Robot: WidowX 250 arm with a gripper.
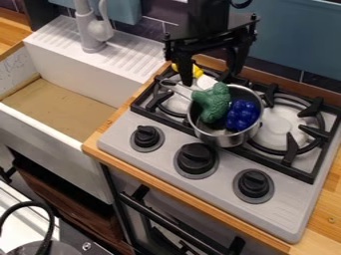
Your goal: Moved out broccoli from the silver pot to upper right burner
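Plainly, the broccoli [213,105] in the silver pot [222,140] is green and knobbly; the fingers [186,72] stand open.

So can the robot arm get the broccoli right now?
Probably yes. The broccoli pokes up out of the pot with nothing on top of it, and the open pincer hangs close by. The grapes are right beside it, so they might get bumped.
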